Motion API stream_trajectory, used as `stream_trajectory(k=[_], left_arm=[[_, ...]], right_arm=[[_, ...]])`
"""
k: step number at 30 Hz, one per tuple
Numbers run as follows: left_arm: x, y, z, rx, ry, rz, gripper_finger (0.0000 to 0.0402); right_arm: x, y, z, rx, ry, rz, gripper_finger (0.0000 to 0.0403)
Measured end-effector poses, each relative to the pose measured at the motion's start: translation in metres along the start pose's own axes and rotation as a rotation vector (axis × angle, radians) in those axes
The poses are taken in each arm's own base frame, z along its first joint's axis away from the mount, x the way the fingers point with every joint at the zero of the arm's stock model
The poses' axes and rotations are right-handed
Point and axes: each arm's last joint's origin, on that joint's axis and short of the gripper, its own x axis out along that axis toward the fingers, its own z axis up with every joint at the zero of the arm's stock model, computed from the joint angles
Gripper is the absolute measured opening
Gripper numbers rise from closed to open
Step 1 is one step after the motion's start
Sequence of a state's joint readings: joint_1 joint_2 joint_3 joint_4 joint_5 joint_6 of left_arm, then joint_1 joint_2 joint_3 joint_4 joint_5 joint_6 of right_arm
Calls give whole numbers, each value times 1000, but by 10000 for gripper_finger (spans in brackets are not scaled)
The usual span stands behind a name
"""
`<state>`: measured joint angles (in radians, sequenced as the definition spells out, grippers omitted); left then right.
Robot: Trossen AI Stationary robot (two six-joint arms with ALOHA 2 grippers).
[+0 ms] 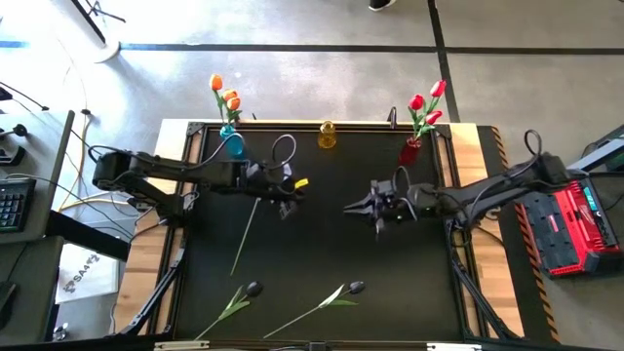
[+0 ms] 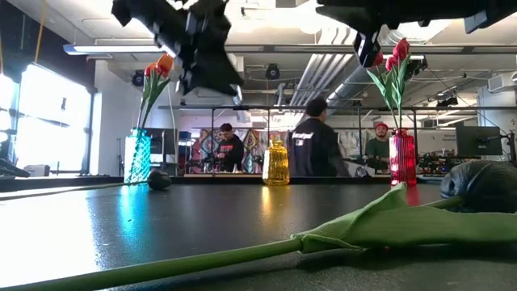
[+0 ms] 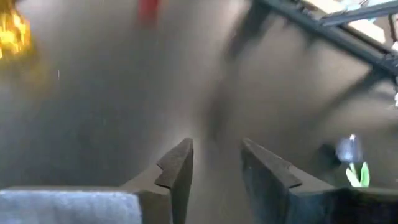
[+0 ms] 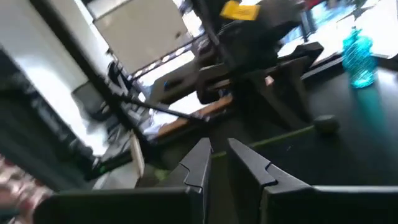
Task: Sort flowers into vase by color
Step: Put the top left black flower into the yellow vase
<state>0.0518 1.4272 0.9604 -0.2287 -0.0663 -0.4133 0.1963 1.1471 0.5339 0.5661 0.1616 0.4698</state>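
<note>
Orange tulips (image 1: 227, 97) stand in a blue vase (image 1: 232, 144) and red tulips (image 1: 426, 105) in a red vase (image 1: 410, 150). A yellow vase (image 1: 327, 135) between them holds nothing. One black tulip lies flat on the mat; its stem (image 1: 246, 239) runs toward the near edge and its head (image 4: 326, 124) rests by my left gripper. Two more black tulips (image 1: 253, 289) (image 1: 356, 287) lie near the near edge. My left gripper (image 1: 286, 207) (image 3: 216, 149) hovers open above the mat. My right gripper (image 1: 349, 207) (image 4: 219, 146) is open by a narrow gap, facing the left one.
The black mat (image 1: 322, 244) sits in a dark frame with wooden strips at both sides. A red device (image 1: 570, 224) stands off the table's right edge. People (image 2: 311, 145) are in the room beyond the far edge. Bare mat lies between the grippers and the near tulips.
</note>
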Motion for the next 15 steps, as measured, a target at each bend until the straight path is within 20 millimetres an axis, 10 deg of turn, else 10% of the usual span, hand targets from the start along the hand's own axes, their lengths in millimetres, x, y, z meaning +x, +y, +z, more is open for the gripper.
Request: stream_trajectory(k=[15], left_arm=[[6,6,-78,-239,305,209,136]], right_arm=[[7,-21,-55,410,208,-421,39]])
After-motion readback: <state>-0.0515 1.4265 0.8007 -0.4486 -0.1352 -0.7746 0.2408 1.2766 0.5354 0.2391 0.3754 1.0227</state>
